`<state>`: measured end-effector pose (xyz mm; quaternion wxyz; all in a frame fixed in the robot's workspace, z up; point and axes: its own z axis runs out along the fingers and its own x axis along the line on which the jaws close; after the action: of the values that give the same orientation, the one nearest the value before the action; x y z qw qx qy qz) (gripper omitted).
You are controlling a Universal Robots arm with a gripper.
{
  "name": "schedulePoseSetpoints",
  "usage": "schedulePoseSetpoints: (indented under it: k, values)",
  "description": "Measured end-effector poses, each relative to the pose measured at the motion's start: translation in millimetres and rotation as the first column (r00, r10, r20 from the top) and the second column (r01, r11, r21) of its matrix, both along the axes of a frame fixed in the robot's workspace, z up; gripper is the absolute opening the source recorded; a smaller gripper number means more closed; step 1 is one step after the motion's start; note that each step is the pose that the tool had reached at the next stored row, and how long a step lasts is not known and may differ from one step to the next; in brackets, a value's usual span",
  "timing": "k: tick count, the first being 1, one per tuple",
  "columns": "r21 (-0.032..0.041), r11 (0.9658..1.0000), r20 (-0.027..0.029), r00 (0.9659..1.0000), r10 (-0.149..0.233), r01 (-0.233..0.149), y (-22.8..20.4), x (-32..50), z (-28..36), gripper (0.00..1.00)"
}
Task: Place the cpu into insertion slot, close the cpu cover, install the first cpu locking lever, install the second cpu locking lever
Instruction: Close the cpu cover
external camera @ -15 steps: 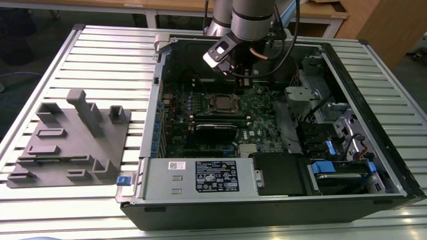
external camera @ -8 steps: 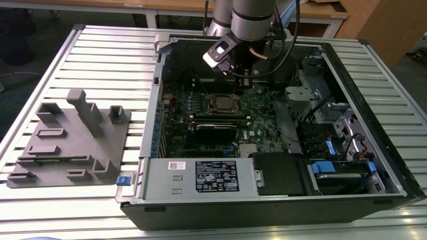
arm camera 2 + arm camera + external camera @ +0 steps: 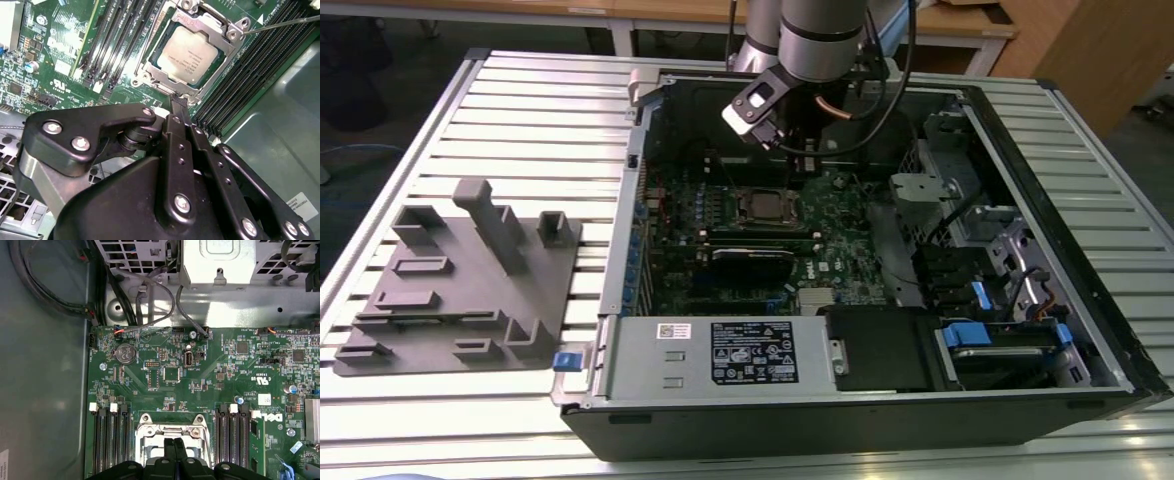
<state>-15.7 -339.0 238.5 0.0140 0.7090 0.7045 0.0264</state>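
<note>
Snugly seated: flat, square, dull-silver cpu [image 3: 187, 54]

Silver-grey cpu [image 3: 189, 54]; green motherboard [image 3: 200, 382] (cpu cover [image 3: 167, 80] seemingly silver).

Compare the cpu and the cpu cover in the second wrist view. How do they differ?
1. The cpu is a solid square plate; the cpu cover is an open frame with a large window.
2. The cpu's top is dull matte grey; the cpu cover's metal looks brighter and shinier.
3. The cpu is the smaller one and shows through the cpu cover's window, with the cover ringing it.
Shared: both are square and silver-grey.
</note>
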Motion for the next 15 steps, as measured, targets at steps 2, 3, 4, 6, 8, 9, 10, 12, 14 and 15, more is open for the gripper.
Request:
schedulePoseSetpoints:
  k: [2, 3, 4, 6, 8, 9, 10, 12, 14, 15]
  values:
    - [0.0000, 1.0000, 0.0000, 1.0000, 0.000, 0.000, 0.0, -0.1, 0.0, 0.11]
    - [0.0000, 1.0000, 0.0000, 1.0000, 0.000, 0.000, 0.0, -0.1, 0.0, 0.11]
    - [0.0000, 1.0000, 0.0000, 1.0000, 0.000, 0.000, 0.0, -0.2, 0.0, 0.11]
    - [0.0000, 1.0000, 0.0000, 1.0000, 0.000, 0.000, 0.0, -0.2, 0.0, 0.11]
    - [0.0000, 1.0000, 0.0000, 1.0000, 0.000, 0.000, 0.0, -1.2, 0.0, 0.11]
    - [0.0000, 1.0000, 0.0000, 1.0000, 0.000, 0.000, 0.0, -2.4, 0.0, 0.11]
    - [0.0000, 1.0000, 0.0001, 1.0000, 0.000, 0.000, 0.0, -3.2, 0.0, 0.11]
    - [0.0001, 1.0000, 0.0001, 1.0000, 0.000, 0.000, 0.0, -3.7, -0.1, 0.11]
    - [0.0000, 1.0000, 0.0000, 1.0000, 0.000, 0.000, 0.0, -3.8, 0.0, 0.11]
    - [0.0000, 1.0000, 0.0000, 1.0000, 0.000, 0.000, 0.0, -3.8, 0.0, 0.11]
